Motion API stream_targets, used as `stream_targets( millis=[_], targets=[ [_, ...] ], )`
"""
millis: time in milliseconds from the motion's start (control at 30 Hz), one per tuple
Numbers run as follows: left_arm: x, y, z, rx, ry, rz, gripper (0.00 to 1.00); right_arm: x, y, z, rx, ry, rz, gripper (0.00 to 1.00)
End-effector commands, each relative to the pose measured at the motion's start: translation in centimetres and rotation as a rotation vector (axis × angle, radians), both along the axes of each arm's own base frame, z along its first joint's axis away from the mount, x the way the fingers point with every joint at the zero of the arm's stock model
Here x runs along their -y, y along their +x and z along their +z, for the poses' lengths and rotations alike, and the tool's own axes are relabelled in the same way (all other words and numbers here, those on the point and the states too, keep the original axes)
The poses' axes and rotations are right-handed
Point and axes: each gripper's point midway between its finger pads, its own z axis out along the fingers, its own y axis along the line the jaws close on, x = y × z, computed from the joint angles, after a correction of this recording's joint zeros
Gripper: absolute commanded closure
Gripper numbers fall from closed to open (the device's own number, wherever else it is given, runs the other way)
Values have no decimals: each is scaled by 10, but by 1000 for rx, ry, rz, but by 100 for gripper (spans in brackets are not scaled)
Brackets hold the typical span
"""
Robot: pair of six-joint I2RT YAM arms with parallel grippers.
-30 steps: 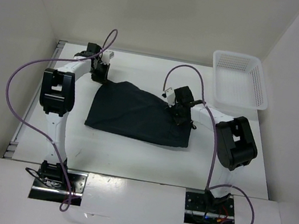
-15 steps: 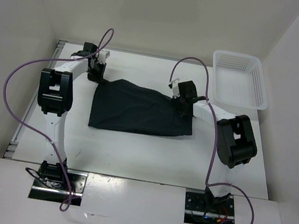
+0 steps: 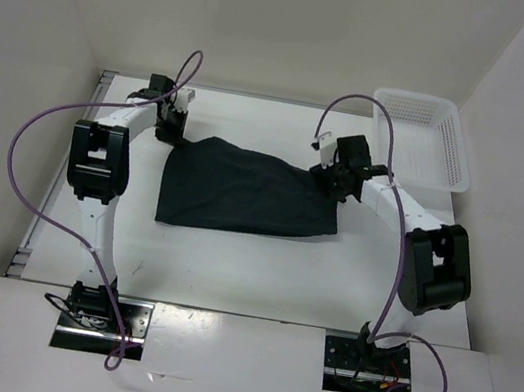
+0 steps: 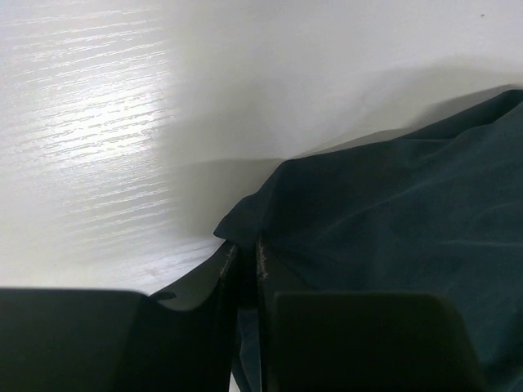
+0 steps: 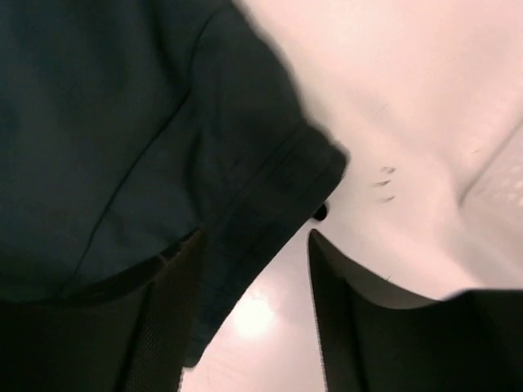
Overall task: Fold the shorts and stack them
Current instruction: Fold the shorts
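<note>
Dark navy-black soft fabric shorts [image 3: 247, 192] lie mid-frame; left gripper [image 4: 243, 253] clamps their upper-left corner, right gripper [image 5: 255, 245] gapes at their right edge.

We see the top view bright, even and sharp, shadows faint. Left wrist: glare streaks on the table [image 4: 90, 122] ahead-left of the left gripper [image 4: 243, 255], itself a black blur, grey shade straight ahead. Right wrist: pinkish cast, hot spot low inside the right gripper [image 5: 255, 245], shorts [image 5: 122, 122] murky, soft.
</note>
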Motion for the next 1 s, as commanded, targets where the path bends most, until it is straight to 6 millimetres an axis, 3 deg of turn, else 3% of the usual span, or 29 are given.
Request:
stream_targets(
  millis=[0,100,167,333,433,633,833,967],
  targets=[
    [10,2,34,67,-4,-25,82,5,-47,-17,-116,-22,116,39],
    [4,3,38,76,28,-5,81,4,-61,-27,-157,14,125,32],
    [6,6,45,94,43,-6,81,5,-58,-26,-161,59,91,25],
    [4,1,39,73,76,6,81,27,-58,-38,-235,182,-31,17],
    [1,-2,35,62,93,16,81,30,-67,-53,-295,218,-66,17],
    [-5,-7,23,33,123,32,81,20,-72,-61,-335,274,-52,17],
    [-13,-6,13,22,163,55,81,20,-88,-77,-393,252,-28,31],
    [-13,-7,9,13,163,54,79,18,-91,-92,-425,220,-29,33]
  ],
)
